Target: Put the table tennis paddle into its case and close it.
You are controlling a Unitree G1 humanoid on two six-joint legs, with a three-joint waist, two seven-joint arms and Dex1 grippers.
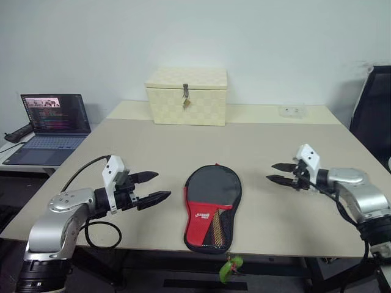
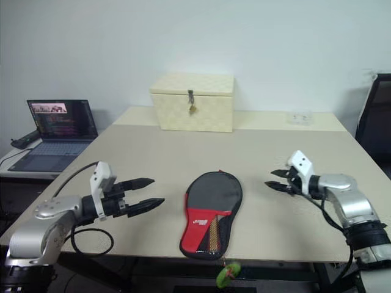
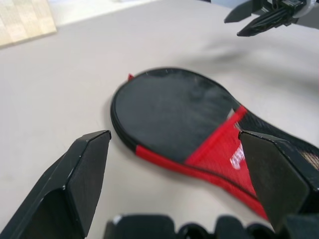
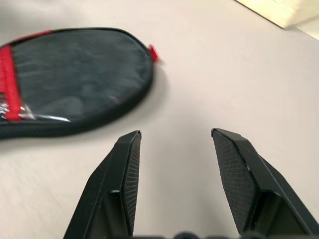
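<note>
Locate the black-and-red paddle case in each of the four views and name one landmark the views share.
Left eye view: case lies at the table's near edge, centre, between the two grippers.
Right eye view: case in the same central spot.
Left wrist view: case lies ahead, past the fingers.
Right wrist view: case lies ahead, off to one side.
Shared landmark: the cream latched box.

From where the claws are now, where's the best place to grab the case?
Probably the red handle end of the case, near the table's front edge. It is narrower there than the round black end. Come from the robot's left with the open left claw, which is level with it.
</note>
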